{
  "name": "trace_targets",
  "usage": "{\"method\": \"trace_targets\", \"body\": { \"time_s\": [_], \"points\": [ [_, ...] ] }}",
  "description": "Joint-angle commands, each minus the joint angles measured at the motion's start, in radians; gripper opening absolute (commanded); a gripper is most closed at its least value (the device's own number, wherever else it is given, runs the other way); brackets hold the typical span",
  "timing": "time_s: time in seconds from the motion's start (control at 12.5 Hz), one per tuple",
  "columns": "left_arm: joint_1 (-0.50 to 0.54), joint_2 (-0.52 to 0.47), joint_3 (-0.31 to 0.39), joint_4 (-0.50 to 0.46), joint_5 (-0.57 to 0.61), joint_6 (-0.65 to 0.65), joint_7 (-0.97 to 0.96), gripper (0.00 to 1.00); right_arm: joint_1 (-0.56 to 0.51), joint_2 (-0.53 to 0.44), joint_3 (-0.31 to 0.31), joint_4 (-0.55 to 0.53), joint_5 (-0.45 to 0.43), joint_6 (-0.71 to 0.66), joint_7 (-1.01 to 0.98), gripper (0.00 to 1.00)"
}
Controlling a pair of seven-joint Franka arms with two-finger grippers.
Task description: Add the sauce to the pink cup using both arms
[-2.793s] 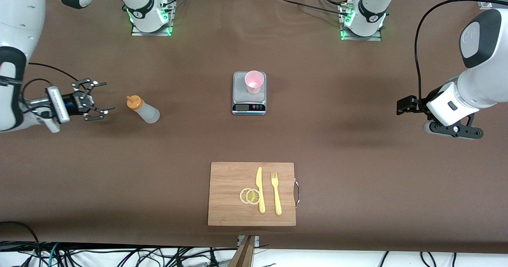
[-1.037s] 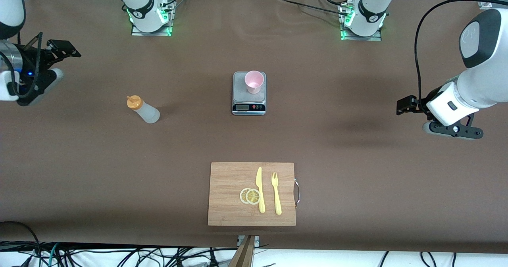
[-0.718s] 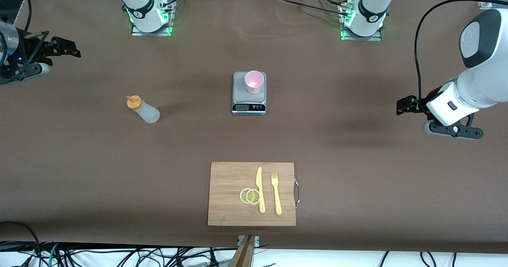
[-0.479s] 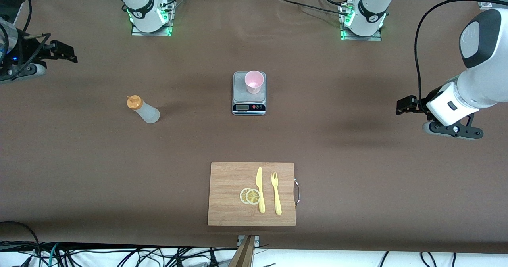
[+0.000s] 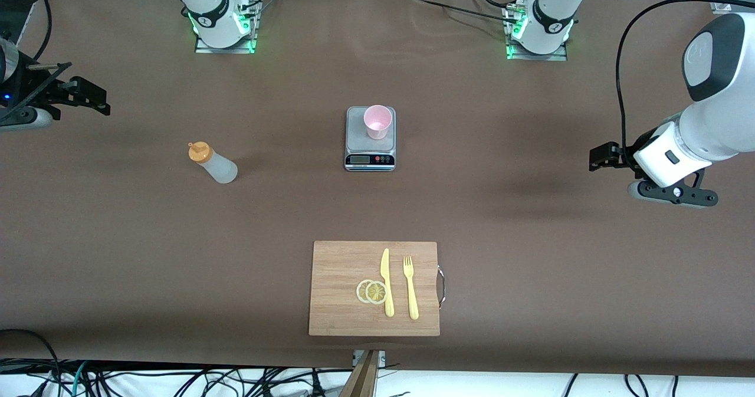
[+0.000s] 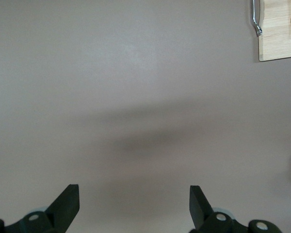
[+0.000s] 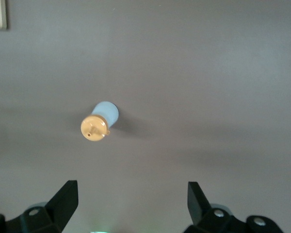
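The sauce bottle [image 5: 213,163], whitish with an orange cap, stands upright on the brown table toward the right arm's end. The right wrist view shows the bottle [image 7: 100,121] from above. The pink cup [image 5: 377,121] stands upright on a small scale [image 5: 370,149] at the table's middle. My right gripper [image 5: 88,95] is open and empty, raised over the table at the right arm's end, close to the bottle but well above it; its fingers point down [image 7: 131,194]. My left gripper [image 5: 603,156] is open and empty [image 6: 133,194], waiting above bare table at the left arm's end.
A wooden cutting board [image 5: 342,285] lies near the table's front edge, nearer to the front camera than the scale. It holds lemon slices [image 5: 371,291], a yellow knife [image 5: 386,282] and a yellow fork [image 5: 410,288]. The board's corner [image 6: 279,39] shows in the left wrist view.
My right gripper has left the spot beside the bottle and risen, now pointing down. The bottle, cup and left arm have not moved.
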Motion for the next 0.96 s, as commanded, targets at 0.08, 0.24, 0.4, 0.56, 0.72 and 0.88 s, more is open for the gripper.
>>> {"method": "trace_targets", "body": {
  "time_s": [0.08,0.24,0.4,0.56,0.72,0.88],
  "points": [
    [-0.005,0.007,0.002,0.022,0.008,-0.022,0.014,1.00,0.019,0.109,0.011,0.193,0.019,-0.134,0.084,1.00],
    [-0.005,0.007,0.002,0.022,0.008,-0.022,0.014,1.00,-0.005,0.092,0.013,0.190,0.021,-0.102,0.090,1.00],
    [-0.005,0.007,0.002,0.021,0.008,-0.022,0.014,1.00,-0.022,0.041,0.013,0.121,0.026,-0.044,0.089,1.00],
    [-0.005,0.007,0.002,0.019,0.008,-0.022,0.014,1.00,-0.080,0.025,0.078,0.106,0.024,-0.040,0.089,1.00],
    [-0.005,0.007,0.000,0.019,0.008,-0.022,0.014,1.00,-0.079,0.020,0.085,0.104,0.021,-0.053,0.098,1.00],
    [-0.005,0.007,0.000,0.021,0.008,-0.022,0.015,1.00,-0.079,0.014,0.083,0.098,0.021,-0.050,0.098,1.00]
  ]
}}
